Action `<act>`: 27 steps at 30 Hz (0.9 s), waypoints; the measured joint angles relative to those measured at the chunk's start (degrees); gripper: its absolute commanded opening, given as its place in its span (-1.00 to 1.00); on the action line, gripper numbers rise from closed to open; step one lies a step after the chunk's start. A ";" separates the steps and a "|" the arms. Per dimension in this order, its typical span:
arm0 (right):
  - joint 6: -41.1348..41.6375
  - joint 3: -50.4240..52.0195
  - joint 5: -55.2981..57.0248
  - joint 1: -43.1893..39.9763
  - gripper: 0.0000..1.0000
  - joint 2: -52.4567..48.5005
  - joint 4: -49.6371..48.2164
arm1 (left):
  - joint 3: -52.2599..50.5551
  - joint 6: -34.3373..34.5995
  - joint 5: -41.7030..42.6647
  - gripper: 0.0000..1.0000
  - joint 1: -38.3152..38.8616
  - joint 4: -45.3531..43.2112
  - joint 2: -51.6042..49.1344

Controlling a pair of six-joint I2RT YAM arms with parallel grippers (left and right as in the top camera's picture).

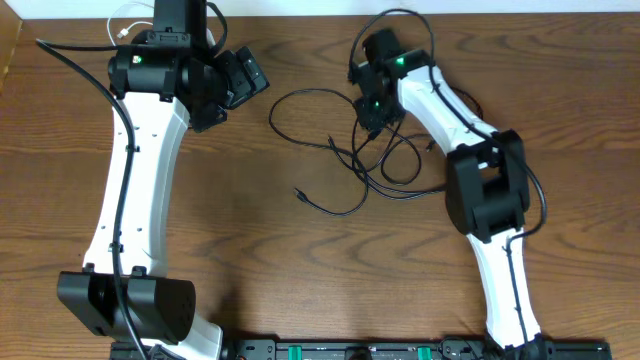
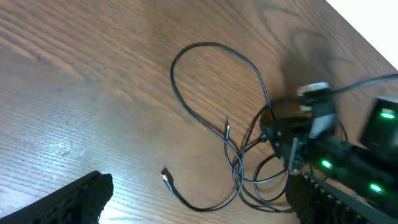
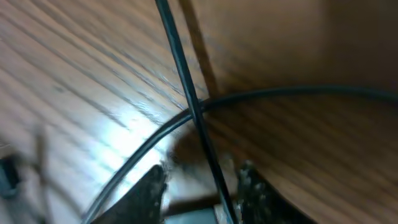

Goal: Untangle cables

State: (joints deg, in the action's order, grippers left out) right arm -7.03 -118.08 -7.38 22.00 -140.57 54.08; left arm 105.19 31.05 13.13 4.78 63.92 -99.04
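The right gripper (image 1: pixel 372 122) is lowered onto a knot of thin black cables (image 1: pixel 375 150) near the middle of a wooden table (image 1: pixel 250 230). In its wrist view, the fingers (image 3: pixel 152 190) stand parted on either side of a single black strand (image 3: pixel 186 87). The gap between them is wider than the strand, so nothing is pinched. A second strand crosses the first just ahead of the fingertips.

From the knot a wide loop (image 2: pixel 208 43) runs out flat on the wood toward the left. One free plug end (image 2: pixel 165 175) lies on bare wood on the near side of the tangle.

The left gripper (image 1: pixel 245 78) hangs at the far left, well apart from the black cables and turned toward them. Its dark fingers (image 2: pixel 74 199) are spread wide at the bottom corners of its own view and hold nothing.

A short white cable (image 1: pixel 122 28) lies at the far left edge, behind the left arm and away from the black tangle
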 measured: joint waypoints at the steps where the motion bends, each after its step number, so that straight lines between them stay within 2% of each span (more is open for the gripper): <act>1: 0.11 -0.37 -0.39 0.02 -0.38 -0.04 -0.02 | 0.00 0.00 0.04 0.90 0.00 0.00 0.00; 4: 0.02 -0.61 -0.24 0.04 -0.62 -0.13 0.46 | -0.02 0.00 0.00 0.90 0.00 0.00 0.00; 7: 0.02 -0.63 -0.09 0.04 -0.97 -0.22 0.42 | -0.04 0.00 0.00 0.90 0.00 0.02 0.00; 18: 0.11 -3.41 -0.02 0.04 -0.97 0.26 3.63 | -0.04 0.00 0.00 0.90 0.00 0.02 0.00; 22: 0.11 -4.87 0.33 0.04 -0.97 5.95 4.96 | -0.04 0.00 0.00 0.90 0.00 0.02 0.00; 27: 0.11 -6.03 0.42 0.04 -0.97 19.06 3.54 | -0.04 0.00 0.00 0.90 0.00 0.02 0.00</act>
State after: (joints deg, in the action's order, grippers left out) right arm -6.92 -124.11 -6.96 22.04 -121.51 57.63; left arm 105.14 31.05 13.13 4.78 63.94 -99.04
